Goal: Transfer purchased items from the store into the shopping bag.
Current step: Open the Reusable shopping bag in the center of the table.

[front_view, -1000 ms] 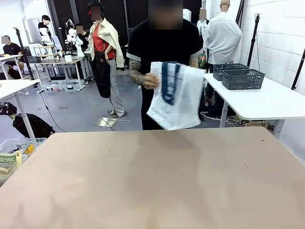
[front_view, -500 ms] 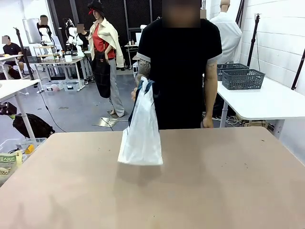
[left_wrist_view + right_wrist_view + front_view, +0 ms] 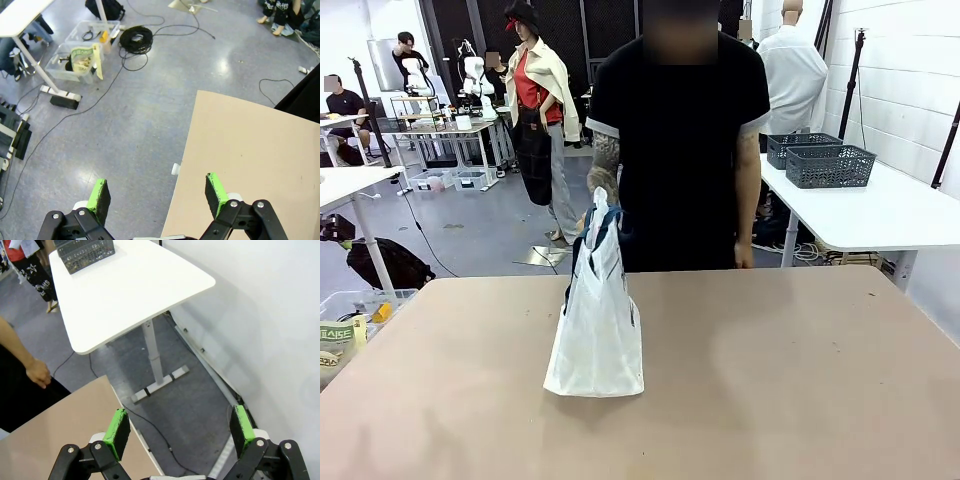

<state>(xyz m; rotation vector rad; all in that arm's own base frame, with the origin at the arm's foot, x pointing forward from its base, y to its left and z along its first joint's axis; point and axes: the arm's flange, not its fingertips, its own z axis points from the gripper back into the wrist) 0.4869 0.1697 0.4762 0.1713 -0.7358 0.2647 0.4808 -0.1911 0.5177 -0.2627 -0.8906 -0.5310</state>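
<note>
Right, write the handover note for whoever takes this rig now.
Left gripper: open, empty, over the table's edge.
Right gripper: open, empty, over a table corner.
Bag: stands on the table, the person's hand holding its handles.
Baskets: two, on the white side table; what they hold cannot be told.
Done: bag set down.
Left: the whole transfer, it seems.

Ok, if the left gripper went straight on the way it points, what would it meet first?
Likely the floor just off the table edge, though the left gripper straddles that edge and may catch it.
</note>
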